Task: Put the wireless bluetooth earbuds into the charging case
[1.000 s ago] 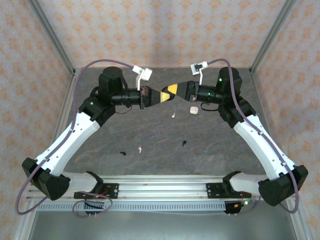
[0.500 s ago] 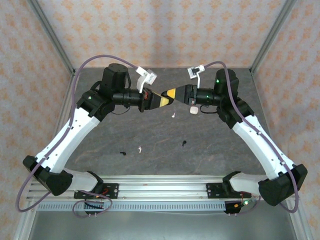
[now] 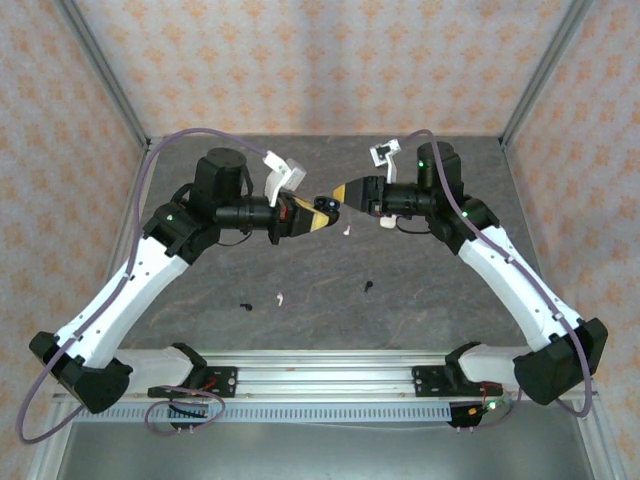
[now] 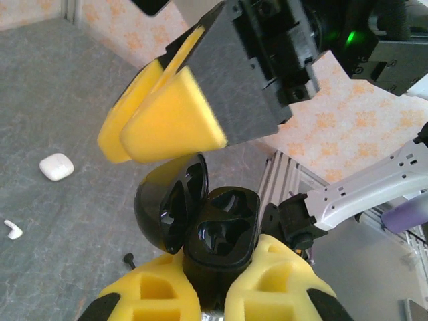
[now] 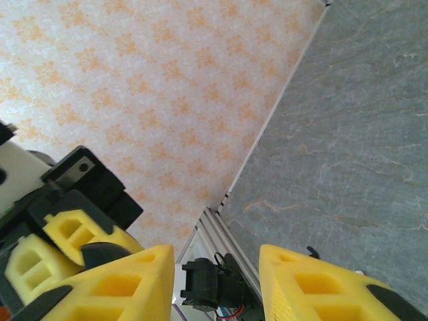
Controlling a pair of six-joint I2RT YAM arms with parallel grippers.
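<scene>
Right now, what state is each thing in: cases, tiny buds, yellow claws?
Black glossy charging case: lid open, nothing inside, held off the table.
White rounded plastic case: closed, lying on the table.
Two white stemmed earbuds: loose on the table.
Two black stemmed earbuds: loose on the table.
Left gripper: shut on the black case.
Right gripper: open, empty.

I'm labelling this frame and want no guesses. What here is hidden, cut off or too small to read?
- Left wrist: the black charging case's base, buried between the left gripper's fingers.
- Top external: the white case, partly behind the right gripper.
- Top external: the earbuds, too small to show which way they lie.
- Right wrist: the right gripper's finger bases, cut off by the bottom edge.
</scene>
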